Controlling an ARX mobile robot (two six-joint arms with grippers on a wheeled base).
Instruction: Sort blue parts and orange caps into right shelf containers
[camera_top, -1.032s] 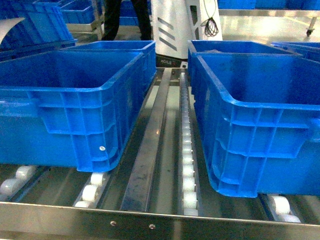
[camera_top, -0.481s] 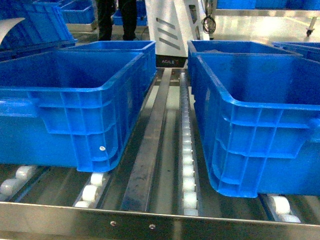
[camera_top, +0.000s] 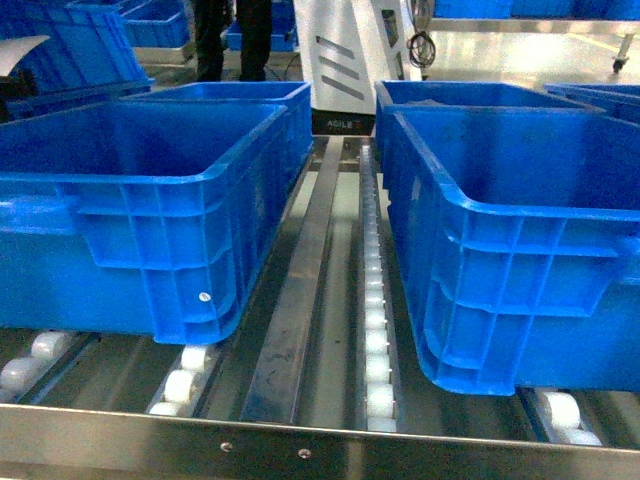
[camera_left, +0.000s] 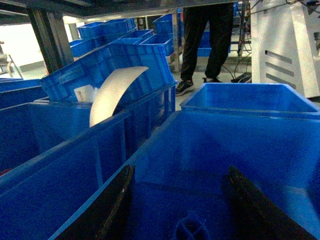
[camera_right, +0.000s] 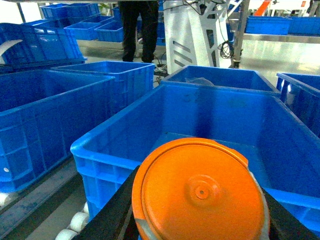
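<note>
Blue crates fill the roller shelf. On the left, the left gripper (camera_left: 180, 205) holds a blue part over the left crate (camera_top: 150, 190). Rightward, the right gripper (camera_right: 197, 200) clamps an orange cap (camera_right: 200, 192) just short of the right crate (camera_right: 165, 105); I'd carry it past the rim before releasing.

Left gripper (camera_left: 177, 200) closed over blue crate (camera_left: 240, 145) — blue part (camera_left: 189, 227) between its fingers.
</note>
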